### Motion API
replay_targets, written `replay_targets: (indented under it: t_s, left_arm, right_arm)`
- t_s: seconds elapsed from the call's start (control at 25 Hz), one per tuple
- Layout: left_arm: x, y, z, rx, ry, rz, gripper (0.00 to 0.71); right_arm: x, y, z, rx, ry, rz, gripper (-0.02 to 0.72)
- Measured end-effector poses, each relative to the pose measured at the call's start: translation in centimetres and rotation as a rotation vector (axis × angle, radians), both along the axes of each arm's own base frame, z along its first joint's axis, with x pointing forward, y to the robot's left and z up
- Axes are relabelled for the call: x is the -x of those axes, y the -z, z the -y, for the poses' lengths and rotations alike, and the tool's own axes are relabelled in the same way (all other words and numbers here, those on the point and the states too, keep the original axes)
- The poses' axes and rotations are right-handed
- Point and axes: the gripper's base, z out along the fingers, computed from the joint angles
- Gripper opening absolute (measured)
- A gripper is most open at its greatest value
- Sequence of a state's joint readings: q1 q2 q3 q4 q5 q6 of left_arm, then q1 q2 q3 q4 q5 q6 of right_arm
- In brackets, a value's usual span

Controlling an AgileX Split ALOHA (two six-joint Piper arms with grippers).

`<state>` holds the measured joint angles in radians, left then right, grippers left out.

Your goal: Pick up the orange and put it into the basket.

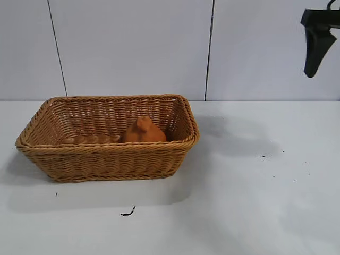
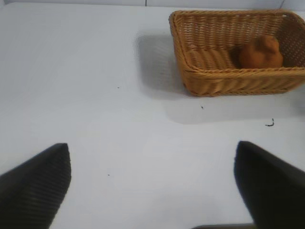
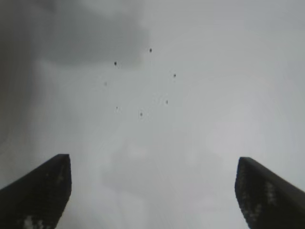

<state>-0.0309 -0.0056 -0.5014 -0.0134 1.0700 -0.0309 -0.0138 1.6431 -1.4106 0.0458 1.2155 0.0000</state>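
Dull orange-brown orange [image 1: 142,130], matte, rounded, knobby neck on top, resting inside the basket [image 1: 106,150], toward its right end. Tan woven wicker, flaring sides, braided rim, standing on the white tabletop [image 1: 255,202]. Right gripper [image 3: 152,191] raised high, well to the basket's right, spread wide, holding nothing. Left gripper [image 2: 152,183] well apart from the basket, also wide open and empty.
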Motion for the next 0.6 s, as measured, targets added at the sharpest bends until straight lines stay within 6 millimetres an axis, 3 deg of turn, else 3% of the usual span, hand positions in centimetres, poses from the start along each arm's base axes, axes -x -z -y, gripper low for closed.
replay_targets:
  t_s: [0.2,0.36,0.6]
  left_arm:
    - [0.0,0.0,0.0,0.0,0.0,0.0,0.666]
    - [0.0,0.0,0.0,0.0,0.0,0.0,0.666]
    - [0.0,0.0,0.0,0.0,0.0,0.0,0.666]
  right_arm:
    - [7.1,-1.5,-0.1,0.006,-0.027,0.036,0.637]
    - [13.5,-1.7,-0.2,0.014,-0.077,0.087,0.637]
    - [21.4,1.5,-0.4,0.02,-0.098,0.238,0.637]
